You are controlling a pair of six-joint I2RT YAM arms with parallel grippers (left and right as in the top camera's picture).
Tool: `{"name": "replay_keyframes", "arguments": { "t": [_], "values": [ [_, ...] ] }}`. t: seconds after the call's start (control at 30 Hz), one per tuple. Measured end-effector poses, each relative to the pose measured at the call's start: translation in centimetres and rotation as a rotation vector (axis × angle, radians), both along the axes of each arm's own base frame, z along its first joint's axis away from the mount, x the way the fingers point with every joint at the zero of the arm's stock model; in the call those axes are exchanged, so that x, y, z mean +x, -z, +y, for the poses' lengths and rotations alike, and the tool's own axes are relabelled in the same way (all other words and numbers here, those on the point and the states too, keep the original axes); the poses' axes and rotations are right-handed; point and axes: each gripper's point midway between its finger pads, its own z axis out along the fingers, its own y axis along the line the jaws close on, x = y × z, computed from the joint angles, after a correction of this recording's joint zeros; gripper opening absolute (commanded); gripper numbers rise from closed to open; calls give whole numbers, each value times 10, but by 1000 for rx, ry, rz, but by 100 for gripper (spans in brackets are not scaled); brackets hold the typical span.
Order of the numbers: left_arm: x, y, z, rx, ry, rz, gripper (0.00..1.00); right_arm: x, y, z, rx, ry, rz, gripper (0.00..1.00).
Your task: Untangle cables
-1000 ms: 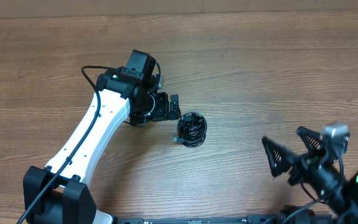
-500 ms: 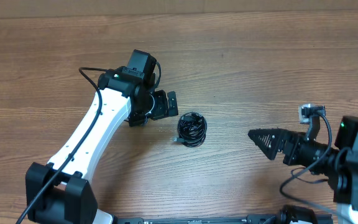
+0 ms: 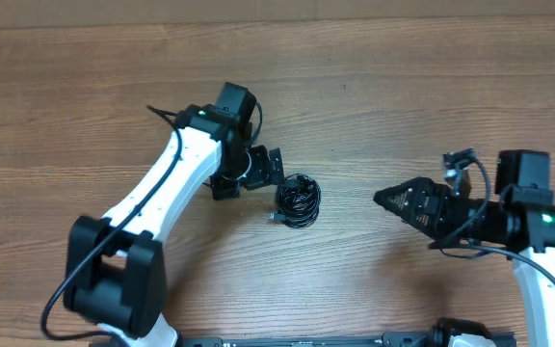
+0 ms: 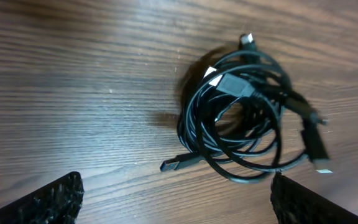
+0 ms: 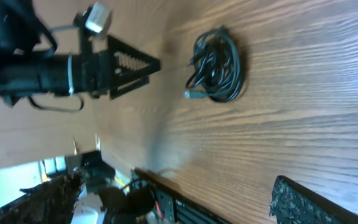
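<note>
Now right hand (image 3: 385,200) nearer cables (image 3: 298,200), left hand (image 3: 268,166) spread beside them

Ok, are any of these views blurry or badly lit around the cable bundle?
Overhead view: evenly lit, the cables sharp, no glare on the table. Left wrist view: the bundle's right side smears with motion blur, and the fingertips at the bottom corners are dark and soft. Right wrist view: tilted sideways, bundle small but clear, a washed-out bright patch at lower left.

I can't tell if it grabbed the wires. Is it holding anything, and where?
Nothing. The left gripper and right gripper are open, apart from the cables on the table.
</note>
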Motion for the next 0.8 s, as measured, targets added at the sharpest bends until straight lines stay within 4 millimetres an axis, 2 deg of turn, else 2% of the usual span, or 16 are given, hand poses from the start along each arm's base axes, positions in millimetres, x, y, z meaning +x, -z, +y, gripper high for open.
{"name": "replay_keyframes", "arguments": {
  "t": [0.23, 0.37, 0.5, 0.6, 0.8],
  "values": [
    [-6, 32, -6, 26, 50, 76, 100, -2, 5, 16, -2, -74, 11, 98],
    [1, 40, -10, 17, 53, 60, 91, 1, 4, 20, -3, -93, -11, 98],
    [10, 44, -14, 2, 64, 27, 95, 2, 3, 21, -1, -92, -15, 98],
    [6, 52, -17, -1, 75, 54, 95, 2, 3, 21, 1, -88, -10, 98],
    [-7, 68, -30, -36, 103, 129, 88, 3, 3, 21, 2, -85, -13, 98]
  ]
}}
